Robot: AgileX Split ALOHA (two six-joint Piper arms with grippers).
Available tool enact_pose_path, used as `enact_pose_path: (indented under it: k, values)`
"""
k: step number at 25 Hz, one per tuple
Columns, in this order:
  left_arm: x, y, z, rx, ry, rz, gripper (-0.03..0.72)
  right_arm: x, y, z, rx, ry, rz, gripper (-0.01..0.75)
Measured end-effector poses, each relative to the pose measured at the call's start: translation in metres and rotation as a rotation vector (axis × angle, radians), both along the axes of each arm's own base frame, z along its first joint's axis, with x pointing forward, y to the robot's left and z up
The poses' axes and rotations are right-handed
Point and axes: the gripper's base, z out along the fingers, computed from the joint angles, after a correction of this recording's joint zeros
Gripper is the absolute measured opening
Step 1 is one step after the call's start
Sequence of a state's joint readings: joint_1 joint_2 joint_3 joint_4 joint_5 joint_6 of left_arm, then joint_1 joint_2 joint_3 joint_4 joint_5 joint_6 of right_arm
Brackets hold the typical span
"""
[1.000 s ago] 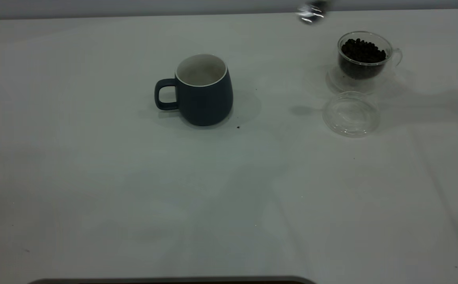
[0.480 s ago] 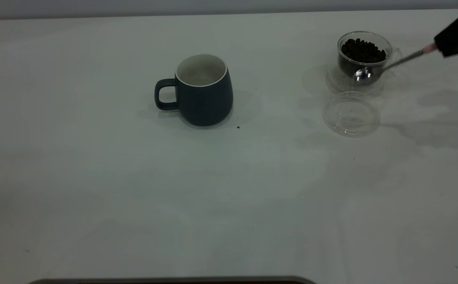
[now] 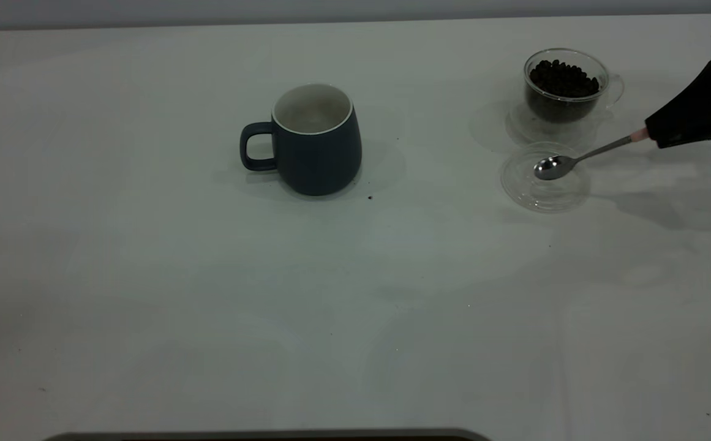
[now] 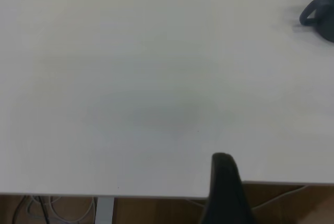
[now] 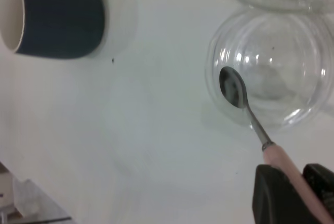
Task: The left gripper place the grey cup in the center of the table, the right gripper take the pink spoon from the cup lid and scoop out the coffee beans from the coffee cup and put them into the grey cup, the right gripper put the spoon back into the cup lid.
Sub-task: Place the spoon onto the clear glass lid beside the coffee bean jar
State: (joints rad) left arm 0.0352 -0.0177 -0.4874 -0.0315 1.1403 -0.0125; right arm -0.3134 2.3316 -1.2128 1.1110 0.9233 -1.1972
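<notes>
Black right gripper (image 3: 655,136), fingers closing on the handle of the pink spoon (image 3: 575,159); bowl hanging over the cup lid (image 3: 545,190), contact unclear. Coffee cup (image 3: 563,86) of coffee beans (image 3: 562,78) sitting just behind. Grey cup (image 3: 315,141) standing mid-table (image 3: 208,294). Wrist view is showing the pink handle between the fingers (image 5: 274,192).

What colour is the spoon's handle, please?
Pale pink, clearest in the right wrist view: spoon, held by the right gripper.
</notes>
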Motion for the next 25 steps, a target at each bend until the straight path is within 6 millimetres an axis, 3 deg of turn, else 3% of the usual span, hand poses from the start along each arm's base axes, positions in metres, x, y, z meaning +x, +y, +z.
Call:
enact_pose_path:
  k: [10,18,21,25]
  values:
    - [0.000,0.000,0.000,0.000,0.000,0.000,0.567,-0.001,0.003,-0.033,0.054,0.015,-0.062,0.100]
    - [0.000,0.000,0.000,-0.002,0.000,0.002,0.567,-0.002,0.006,-0.046,0.085,0.005,-0.063,0.107]
    - [0.000,0.000,0.000,-0.002,0.000,0.002,0.567,-0.002,0.006,-0.048,0.077,-0.011,-0.048,0.141]
    - [0.000,0.000,0.000,-0.002,0.000,0.002,0.567,-0.002,0.003,-0.051,0.035,-0.029,-0.037,0.249]
